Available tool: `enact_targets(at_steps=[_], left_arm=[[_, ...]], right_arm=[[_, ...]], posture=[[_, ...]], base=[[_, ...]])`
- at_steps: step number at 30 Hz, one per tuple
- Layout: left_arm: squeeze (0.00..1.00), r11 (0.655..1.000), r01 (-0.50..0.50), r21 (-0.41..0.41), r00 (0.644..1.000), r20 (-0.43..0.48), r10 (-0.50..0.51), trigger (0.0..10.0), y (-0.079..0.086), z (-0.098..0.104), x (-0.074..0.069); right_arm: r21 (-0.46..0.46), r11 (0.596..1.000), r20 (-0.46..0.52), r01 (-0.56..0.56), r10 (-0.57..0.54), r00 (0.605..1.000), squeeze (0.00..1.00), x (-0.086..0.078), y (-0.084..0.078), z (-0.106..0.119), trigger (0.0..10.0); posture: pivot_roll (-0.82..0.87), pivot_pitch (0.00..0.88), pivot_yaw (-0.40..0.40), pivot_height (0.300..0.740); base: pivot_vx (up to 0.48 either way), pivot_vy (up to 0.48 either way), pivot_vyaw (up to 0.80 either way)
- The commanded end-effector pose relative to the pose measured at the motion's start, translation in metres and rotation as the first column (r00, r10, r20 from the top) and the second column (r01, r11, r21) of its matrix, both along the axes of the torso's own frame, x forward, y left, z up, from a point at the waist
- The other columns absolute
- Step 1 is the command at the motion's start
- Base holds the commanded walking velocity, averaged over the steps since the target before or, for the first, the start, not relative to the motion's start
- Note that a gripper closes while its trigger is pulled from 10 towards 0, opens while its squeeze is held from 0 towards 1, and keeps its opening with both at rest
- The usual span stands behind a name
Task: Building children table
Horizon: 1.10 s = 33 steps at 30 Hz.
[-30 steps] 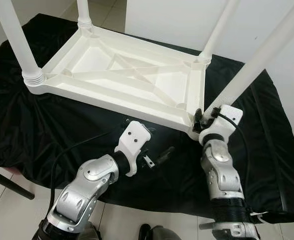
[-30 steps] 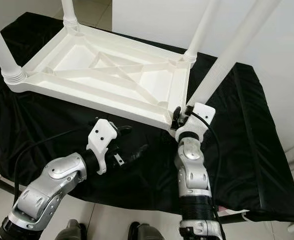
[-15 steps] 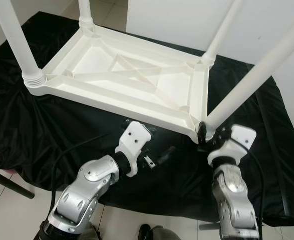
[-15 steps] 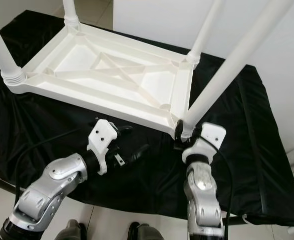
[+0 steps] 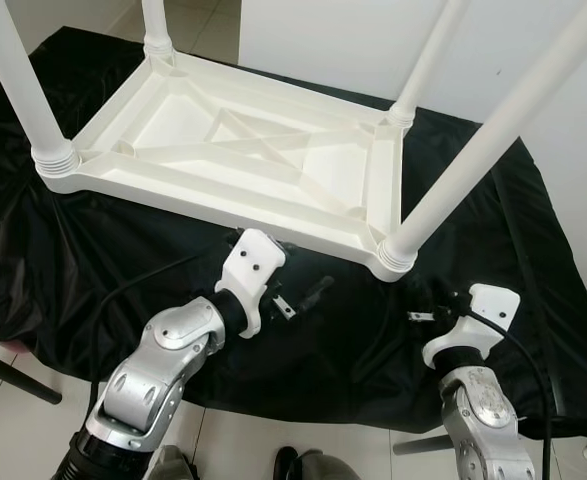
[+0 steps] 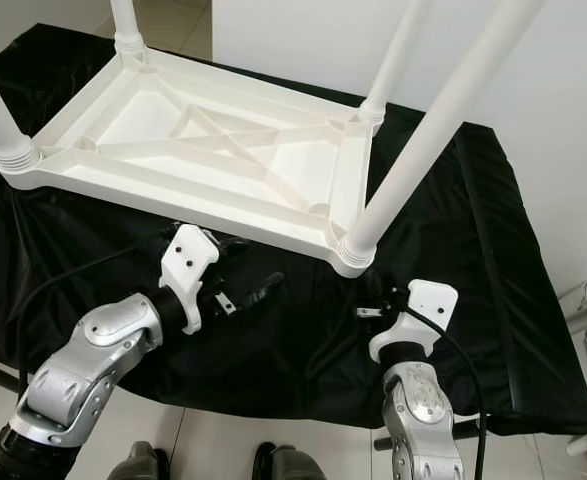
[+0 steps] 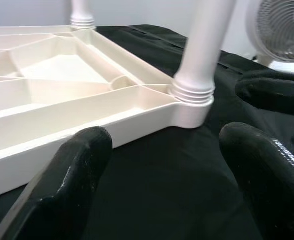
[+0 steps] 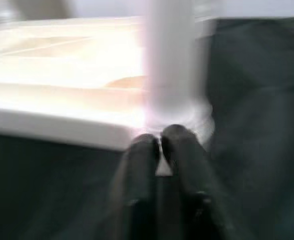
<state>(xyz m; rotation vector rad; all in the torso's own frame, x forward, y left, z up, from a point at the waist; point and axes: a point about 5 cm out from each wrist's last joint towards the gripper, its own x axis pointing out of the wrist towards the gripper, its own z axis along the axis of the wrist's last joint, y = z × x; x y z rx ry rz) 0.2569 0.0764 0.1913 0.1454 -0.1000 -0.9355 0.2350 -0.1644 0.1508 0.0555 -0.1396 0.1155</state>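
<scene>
A white plastic table [image 5: 243,150] lies upside down on a black cloth [image 5: 73,260] that covers the work surface, its ribbed underside facing up and its four legs standing upward from the corners. In the head views the table fills the upper middle, reaching from about nine o'clock across to two o'clock. The near right leg [image 5: 473,150] rises slanting toward one o'clock from its threaded collar at the table's corner near the centre; the near left leg [image 5: 18,85] stands at ten o'clock, and the two far legs [image 5: 428,60] climb out of frame at eleven and one o'clock. The left gripper [image 5: 308,298] sits at about seven o'clock from the centre, just in front of the table's near long edge and above the cloth, pointing toward the corner with the near right leg. Its fingers [image 7: 71,185] are spread wide with nothing between them, and the left wrist view looks through the gap at that corner collar and the cloth. The right gripper [image 5: 420,312] is at about five o'clock, low over the cloth and a little in front of the same corner, apart from the leg. In the blurred right wrist view its fingers [image 8: 179,150] lie pressed close together, holding nothing, pointed at the base of the leg. A white fan [image 7: 282,30] stands beyond the cloth in the left wrist view.
</scene>
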Motion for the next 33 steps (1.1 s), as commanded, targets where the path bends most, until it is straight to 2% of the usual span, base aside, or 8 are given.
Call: enact_targets(at_steps=[1,2,4,9,15,18,21,33], left_arm=[[0.00,1.000,-0.013,0.008,1.000,0.000,0.013,10.0,-0.001,-0.001,0.001],[0.00,1.000,-0.007,0.010,1.000,0.000,0.007,10.0,-0.001,-0.001,-0.001],[0.00,1.000,0.004,0.013,1.000,-0.006,-0.004,10.0,-0.003,-0.003,-0.004],[0.00,1.000,0.011,0.015,1.000,-0.017,-0.010,10.0,-0.004,-0.006,-0.006],[0.00,1.000,0.017,0.016,1.000,-0.026,-0.017,10.0,-0.006,-0.008,-0.008],[0.00,1.000,0.018,0.026,1.000,-0.026,-0.018,10.0,-0.006,-0.009,-0.008],[0.00,0.997,0.028,0.074,0.999,-0.023,-0.026,10.0,-0.007,-0.015,-0.007],[0.00,0.995,0.009,0.097,1.000,-0.023,-0.006,10.0,-0.008,-0.020,0.002]], right_arm=[[0.023,0.994,-0.022,-0.108,0.109,0.994,0.00,0.001,0.005,0.000,4.8],[0.026,0.985,-0.021,-0.171,0.171,0.985,0.00,0.004,0.006,0.002,10.0],[0.029,0.967,-0.020,-0.254,0.255,0.967,0.00,0.009,0.006,0.006,10.0],[0.025,0.950,-0.019,-0.312,0.313,0.950,0.00,0.018,-0.002,0.010,10.0],[-0.033,0.886,-0.051,-0.463,0.461,0.886,0.00,0.040,-0.039,0.026,10.0],[-0.074,0.865,-0.074,-0.496,0.491,0.868,0.00,0.043,-0.047,0.029,10.0],[-0.113,0.865,-0.094,-0.488,0.480,0.872,0.00,0.055,-0.060,0.032,10.0],[-0.094,0.895,-0.079,-0.436,0.430,0.899,0.00,0.075,-0.076,0.032,10.0]], posture=[[0.05,0.168,-0.135,0.740],[0.05,0.168,-0.135,0.740],[0.06,0.171,-0.134,0.740],[0.06,0.174,-0.126,0.740],[0.07,0.178,-0.119,0.740],[0.07,0.178,-0.119,0.740],[0.07,0.180,-0.117,0.740],[0.07,0.186,-0.106,0.740]], base=[[0.000,0.000,0.00],[0.000,0.000,0.00],[0.000,0.000,0.00],[0.000,0.000,0.00],[0.000,0.000,0.00],[0.000,0.000,0.00],[0.000,0.000,0.00],[0.000,0.000,0.00]])
